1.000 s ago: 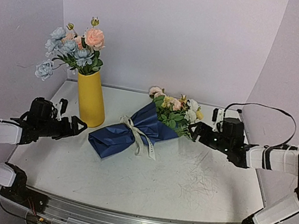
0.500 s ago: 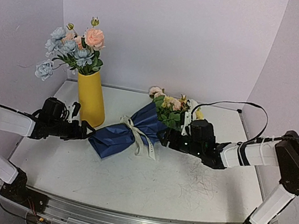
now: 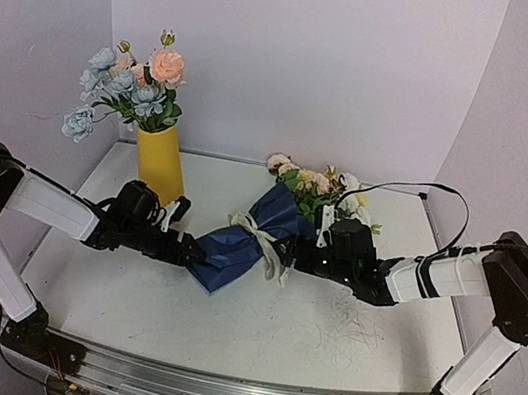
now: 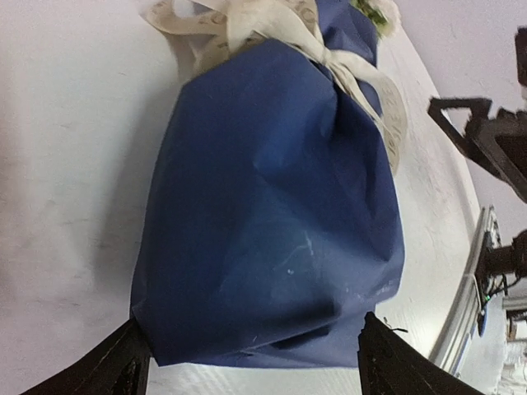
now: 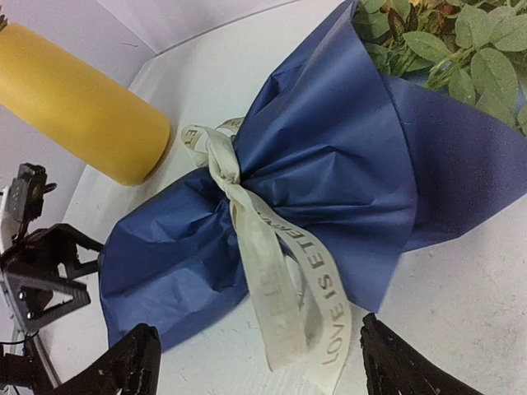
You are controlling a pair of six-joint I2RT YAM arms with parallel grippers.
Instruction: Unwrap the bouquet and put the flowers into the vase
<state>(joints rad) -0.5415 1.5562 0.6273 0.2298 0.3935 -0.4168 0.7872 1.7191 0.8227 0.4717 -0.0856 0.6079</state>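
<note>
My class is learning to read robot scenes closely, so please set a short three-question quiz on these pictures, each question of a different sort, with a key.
1. True or false: the cream ribbon is tied round the bouquet.
2. What stands in the yellow vase? A nothing; B pale blue and peach flowers; C the wrapped bouquet.
3. Fill in: the open left claw faces the bouquet's ____ end.
Key: 1 true; 2 B; 3 stem (the wrapped end, away from the blooms).
</note>
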